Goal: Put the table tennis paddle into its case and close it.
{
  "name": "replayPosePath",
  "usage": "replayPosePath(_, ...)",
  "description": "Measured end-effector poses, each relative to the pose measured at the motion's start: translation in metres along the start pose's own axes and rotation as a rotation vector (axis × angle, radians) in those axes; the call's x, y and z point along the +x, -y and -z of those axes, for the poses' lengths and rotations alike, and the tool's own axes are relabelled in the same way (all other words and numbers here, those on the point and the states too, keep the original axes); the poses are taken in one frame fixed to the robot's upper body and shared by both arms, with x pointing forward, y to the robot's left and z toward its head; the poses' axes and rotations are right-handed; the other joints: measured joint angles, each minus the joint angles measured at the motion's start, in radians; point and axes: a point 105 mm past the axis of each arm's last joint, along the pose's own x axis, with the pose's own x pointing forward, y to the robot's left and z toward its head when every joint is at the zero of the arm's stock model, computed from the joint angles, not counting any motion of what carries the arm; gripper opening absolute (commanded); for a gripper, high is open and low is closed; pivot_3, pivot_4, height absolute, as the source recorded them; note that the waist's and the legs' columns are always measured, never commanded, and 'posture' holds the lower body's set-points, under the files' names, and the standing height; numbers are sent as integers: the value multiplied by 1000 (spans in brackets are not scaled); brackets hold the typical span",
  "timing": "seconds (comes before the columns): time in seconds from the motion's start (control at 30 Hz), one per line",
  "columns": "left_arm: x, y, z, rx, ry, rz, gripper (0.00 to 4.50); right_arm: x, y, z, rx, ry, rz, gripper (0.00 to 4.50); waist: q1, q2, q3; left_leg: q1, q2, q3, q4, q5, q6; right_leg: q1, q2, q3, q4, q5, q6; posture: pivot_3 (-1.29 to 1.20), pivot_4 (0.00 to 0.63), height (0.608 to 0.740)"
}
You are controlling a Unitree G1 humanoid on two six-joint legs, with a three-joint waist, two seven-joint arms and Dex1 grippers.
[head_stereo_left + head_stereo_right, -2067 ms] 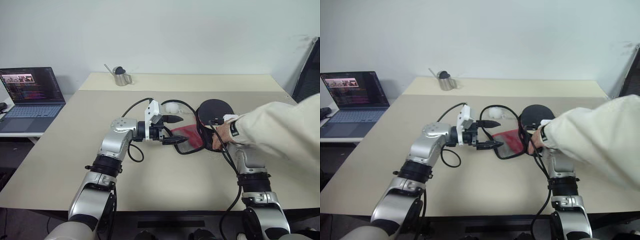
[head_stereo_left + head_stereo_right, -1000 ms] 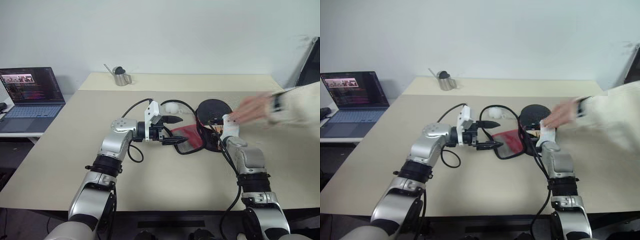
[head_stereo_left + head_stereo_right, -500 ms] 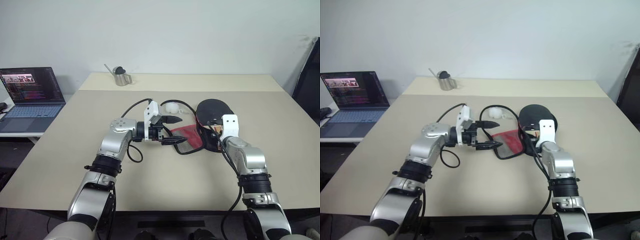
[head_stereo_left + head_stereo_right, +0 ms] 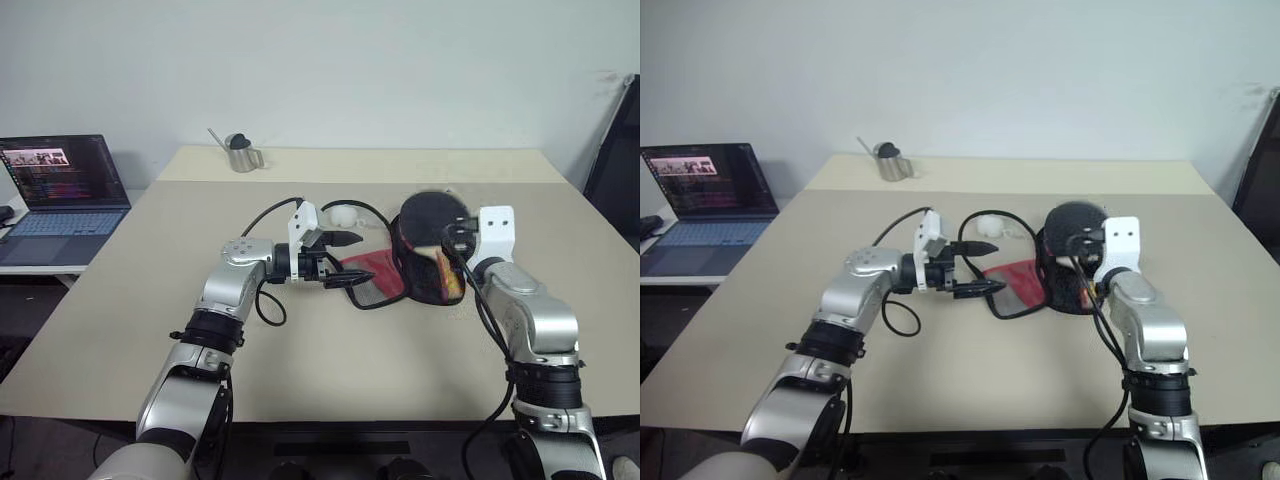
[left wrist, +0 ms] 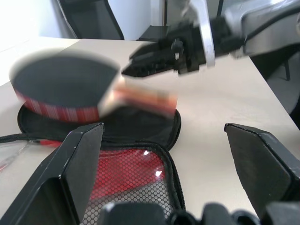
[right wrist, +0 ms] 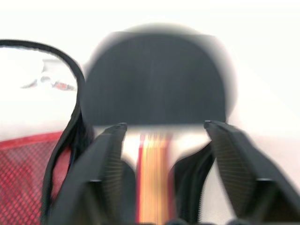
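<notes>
Head pair overlooks table [image 4: 120, 330], wrists close-in

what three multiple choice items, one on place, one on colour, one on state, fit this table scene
1. Where is the small steel cup?
A. at the table's far edge, near the laptop side
B. inside the case
C. between the right gripper's fingers

2. What colour is the mesh panel of the black zippered fabric case?
A. blue
B. red
C. yellow

3. How does the left gripper stand?
A. shut on the white ball
B. shut on the laptop
C. open

Answers: 1 A, it stands far behind both arms; 2 B, the left wrist view shows red mesh; 3 C, its two black fingers stand wide apart over the case.
</notes>
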Motion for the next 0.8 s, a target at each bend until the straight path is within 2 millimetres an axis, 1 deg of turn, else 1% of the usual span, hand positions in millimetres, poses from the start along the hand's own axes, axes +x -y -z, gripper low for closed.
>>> replayPosePath(0.07,0,0,1,-6,-1,-2,4500,-2,1,6,6,-15,0,3498,0,0,0,0,0,0,0,0,0,0,0,0,0,0,0,0,150,740)
replayPosePath(0.13,0,0,2,-6,0,0,4500,-3,1,8,17,-18,0,2836,0,0,0,0,0,0,1,0,0,0,0,1,0,0,0,0,150,740)
replayPosePath(0.23,0,0,1,2,5,0,4500,-5,0,7,16,-13,-10,1732,0,0,0,0,0,0,1,0,0,0,0,0,0,0,0,0,150,740)
replayPosePath(0.27,1,0,1,2,5,0,4500,-5,-1,7,16,-16,-14,1439,0,0,0,0,0,0,1,0,0,0,0,0,0,0,0,0,150,740)
replayPosePath(0.37,0,0,2,-3,4,-1,4500,-5,-3,10,15,-34,-25,1439,0,0,0,0,0,0,1,0,0,0,0,0,0,0,0,0,150,740)
replayPosePath(0.4,0,-1,3,-5,3,-1,4500,-5,-5,11,23,-34,-31,1620,0,0,0,0,0,0,1,0,0,0,0,0,0,0,0,0,150,740)
replayPosePath(0.47,0,-1,4,-9,2,-2,4500,-7,-10,9,53,-22,-51,2140,0,0,0,0,0,0,1,0,0,0,0,0,1,0,0,0,150,740)
replayPosePath(0.53,0,-1,5,-12,1,-1,4500,-9,-13,7,61,-17,-65,2818,0,0,0,0,0,0,1,0,0,0,0,0,0,0,0,0,150,740)
replayPosePath(0.67,0,-1,5,-13,0,0,4500,-10,-13,8,60,-29,-68,4252,1,0,0,0,0,0,2,0,0,0,0,0,1,0,0,0,150,740)
replayPosePath(0.7,0,0,5,-13,0,2,4500,-11,-14,8,60,-30,-70,4442,1,0,0,0,0,0,2,0,0,0,0,0,1,0,0,0,150,740)
replayPosePath(0.8,0,0,5,-13,0,6,4500,-11,-14,9,58,-35,-72,4442,1,0,0,0,0,0,2,0,0,0,0,0,1,0,0,0,150,740)
